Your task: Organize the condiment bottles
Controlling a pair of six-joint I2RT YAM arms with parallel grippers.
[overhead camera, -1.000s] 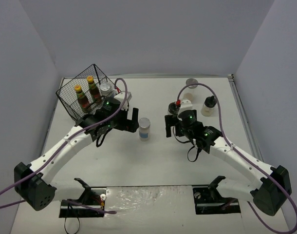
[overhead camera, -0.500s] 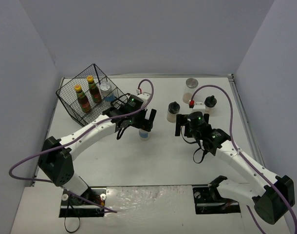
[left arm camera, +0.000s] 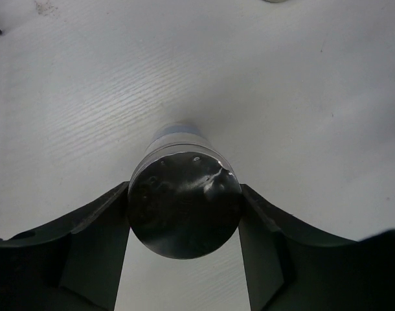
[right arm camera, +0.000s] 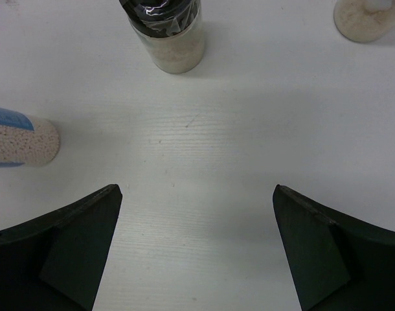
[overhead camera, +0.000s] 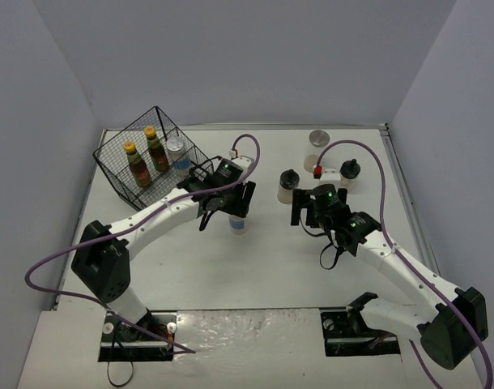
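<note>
Overhead: two sauce bottles [overhead camera: 136, 162] and one silver-lidded jar [overhead camera: 176, 146] stand in the wire basket [overhead camera: 117, 174]; four bottles are left on the desk [overhead camera: 263, 259].
Left wrist: left claw [left arm camera: 184, 197] clamped on blue-labelled jar [left arm camera: 184, 214], standing mid-desk.
Right wrist: right claw [right arm camera: 196, 191] wide, empty, short of black-capped shaker [right arm camera: 168, 39]. No legible writing.

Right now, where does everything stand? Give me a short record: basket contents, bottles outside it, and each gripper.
basket contents: wire basket holds front sauce bottle, rear sauce bottle, basket jar
outside basket: on the table stand centre jar, near shaker, far shaker, back jar
left gripper: shut on centre jar, which stands upright on the table
right gripper: open, empty, facing near shaker
count outside: four
</note>
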